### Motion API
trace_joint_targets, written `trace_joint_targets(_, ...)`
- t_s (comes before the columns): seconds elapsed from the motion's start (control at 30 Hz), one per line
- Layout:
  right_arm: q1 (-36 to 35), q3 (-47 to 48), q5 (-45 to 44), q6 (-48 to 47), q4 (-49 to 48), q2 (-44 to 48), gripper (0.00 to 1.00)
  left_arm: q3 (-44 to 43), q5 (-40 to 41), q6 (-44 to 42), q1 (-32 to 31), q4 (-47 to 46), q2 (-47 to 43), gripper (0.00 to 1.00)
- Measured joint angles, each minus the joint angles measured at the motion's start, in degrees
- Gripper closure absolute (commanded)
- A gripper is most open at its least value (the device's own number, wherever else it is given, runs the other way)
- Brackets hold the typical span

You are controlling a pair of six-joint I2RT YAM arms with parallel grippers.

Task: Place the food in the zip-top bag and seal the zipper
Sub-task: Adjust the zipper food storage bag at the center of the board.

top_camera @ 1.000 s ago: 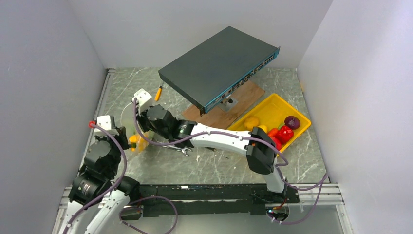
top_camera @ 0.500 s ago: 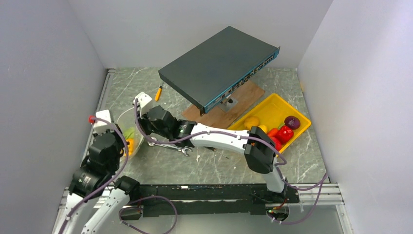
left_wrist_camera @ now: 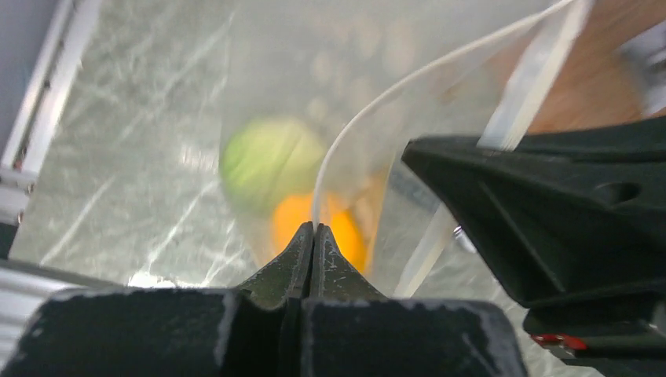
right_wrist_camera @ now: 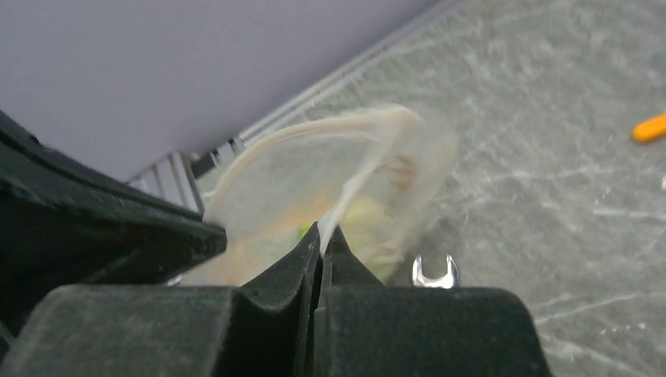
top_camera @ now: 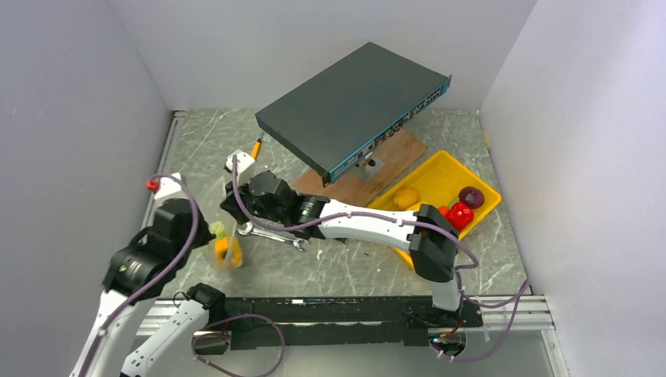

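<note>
**Both claws pinched on the bag's mouth, food inside**

Top view. The bag [top_camera: 225, 250] sits at the near left of the table [top_camera: 353, 267], blurred, with green and orange lumps showing through it. The left gripper [top_camera: 210, 232] is at its left edge and the right gripper [top_camera: 232, 210] at its far edge; the jaws are too small here to judge. A wrench [top_camera: 272, 235] lies just right of the bag, under the right arm. A screwdriver [top_camera: 255, 149] lies farther back. At right, well apart from the bag, a yellow tray [top_camera: 440, 169] holds a potato [top_camera: 405, 197], an onion [top_camera: 471, 196] and a red pepper [top_camera: 459, 214]. A grey box [top_camera: 353, 102] sits tilted over a wooden board [top_camera: 397, 153].

Left wrist view. The left gripper [left_wrist_camera: 312, 232] has its jaws pressed together, nipping the thin rim of the bag [left_wrist_camera: 369, 102]. The mouth gapes. Below, inside the bag, are a cabbage [left_wrist_camera: 271, 161] and an orange piece [left_wrist_camera: 345, 236], both blurred. The zipper [left_wrist_camera: 534, 86] runs off to the upper right. The right gripper's black body fills the right side.

Right wrist view. The right gripper [right_wrist_camera: 322, 236] has its jaws tight together on the bag's rim. The bag [right_wrist_camera: 314, 177] bulges beyond, with green showing inside. The wrench head [right_wrist_camera: 434, 272] is on the table just beside the bag. The screwdriver handle [right_wrist_camera: 650, 127] is at the right edge.
</note>
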State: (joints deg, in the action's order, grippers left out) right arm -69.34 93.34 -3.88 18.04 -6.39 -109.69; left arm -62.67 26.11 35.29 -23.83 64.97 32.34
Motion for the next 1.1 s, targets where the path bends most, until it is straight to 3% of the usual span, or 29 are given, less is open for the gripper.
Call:
trace_joint_targets(0.13,0.7,0.0,0.4,0.4,3.7,-3.3,1.00,5.5,-1.7,1.6,0.0,2.7,2.5,1.00)
trace_joint_targets(0.2,1.1,1.8,0.8,0.1,6.4,-4.5,1.00,2.2,-2.0,1.8,0.0,4.3,3.6,1.00)
trace_joint_targets(0.33,1.6,5.5,1.9,0.2,6.6,-3.9,1.00,-12.5,-2.3,1.5,0.0,4.1,3.7,1.00)
trace_joint_targets(0.4,1.6,5.4,3.0,0.5,5.4,-2.3,1.00,-14.9,-2.1,1.9,0.0,2.6,1.3,1.00)
trace_joint_targets(0.47,1.5,3.8,4.2,1.0,3.3,-0.4,1.00,-12.6,-1.9,3.1,0.0,1.7,-3.0,1.00)
trace_joint_targets(0.57,1.3,1.2,5.2,2.0,2.0,0.9,1.00,-2.3,-1.8,6.0,0.0,3.1,-8.8,1.00)
trace_joint_targets(0.7,1.5,0.4,5.9,2.8,3.3,-1.7,1.00,4.8,-2.4,7.5,0.0,5.5,-7.6,1.00)
trace_joint_targets(0.77,1.7,2.1,5.9,2.8,5.4,-3.9,1.00,3.1,-2.4,7.5,0.0,7.0,-4.7,1.00)
trace_joint_targets(0.97,2.0,7.4,7.4,3.0,8.1,-4.0,1.00,-12.5,-2.3,5.8,0.0,6.4,1.5,1.00)
trace_joint_targets(1.1,2.0,5.6,8.5,4.2,5.4,-2.1,1.00,-7.1,-1.2,5.8,0.0,4.8,-2.6,1.00)
